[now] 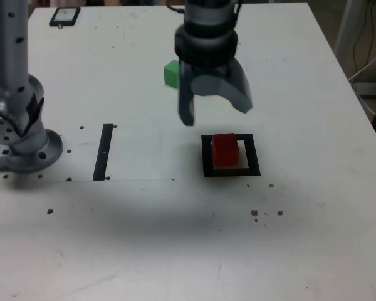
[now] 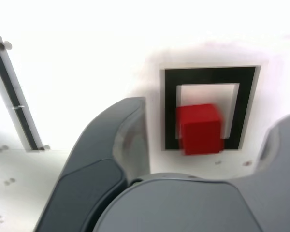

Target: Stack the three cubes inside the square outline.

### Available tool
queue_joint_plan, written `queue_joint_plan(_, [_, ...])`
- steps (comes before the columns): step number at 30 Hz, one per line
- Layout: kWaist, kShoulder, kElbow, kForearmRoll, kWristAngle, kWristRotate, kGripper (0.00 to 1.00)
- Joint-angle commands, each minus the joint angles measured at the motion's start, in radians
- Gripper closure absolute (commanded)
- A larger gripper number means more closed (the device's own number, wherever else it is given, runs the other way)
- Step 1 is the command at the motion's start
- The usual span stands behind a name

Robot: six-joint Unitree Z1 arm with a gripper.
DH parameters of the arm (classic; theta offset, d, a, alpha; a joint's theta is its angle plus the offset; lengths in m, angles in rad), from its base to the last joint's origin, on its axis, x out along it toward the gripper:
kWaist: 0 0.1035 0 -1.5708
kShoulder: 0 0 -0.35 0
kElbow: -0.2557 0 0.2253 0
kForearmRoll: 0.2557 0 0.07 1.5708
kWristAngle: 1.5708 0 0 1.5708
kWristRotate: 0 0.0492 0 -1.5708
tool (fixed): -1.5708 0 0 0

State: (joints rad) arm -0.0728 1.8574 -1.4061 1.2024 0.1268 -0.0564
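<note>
While the gripper (image 1: pixel 217 113) hangs above the pale table (image 1: pixel 131 251), its two jaws stand wide apart, with nothing held between them. The jaws are blurred in the exterior view, as is the arm's dark wrist section above them.

The red cube (image 1: pixel 225 150) lies within the black square (image 1: pixel 255 153), nearer the border on the exterior view's left; part of the pale centre shows on its right. In the wrist view, the cube appears in the gap between the jaws, touching neither, and covers part of the border. What lies directly beneath it I cannot tell.

The green cube (image 1: pixel 171 74) lies well apart from the square, toward the far side of the table, partly hidden behind one jaw in the exterior view. Its visible faces are plain green.

On the exterior view's left of the square, and well apart from it, a straight black strip (image 1: pixel 103 152) runs along the tabletop. Beyond the strip on that same side stands the arm's grey base (image 1: pixel 31 153). A small dark-framed device (image 1: pixel 65 17) lies near the far edge. Small brown spots (image 1: pixel 254 212) mark the near part of the surface.
</note>
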Motion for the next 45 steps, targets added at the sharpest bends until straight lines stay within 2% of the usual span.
queue_joint_plan(1, [0.022, -0.015, -0.027, 0.043, 0.030, 0.098, 0.01])
queue_joint_plan(12, [0.205, -0.043, -0.063, 0.052, 0.113, 0.446, 0.01])
queue_joint_plan(20, [0.361, 0.022, -0.155, 0.038, 0.119, 0.639, 0.01])
queue_joint_plan(29, [0.427, 0.137, -0.196, -0.014, 0.099, 0.722, 0.01])
queue_joint_plan(37, [0.429, 0.226, -0.196, -0.059, 0.079, 0.744, 0.03])
queue_joint_plan(45, [0.457, 0.277, -0.200, -0.109, 0.077, 0.754, 0.05])
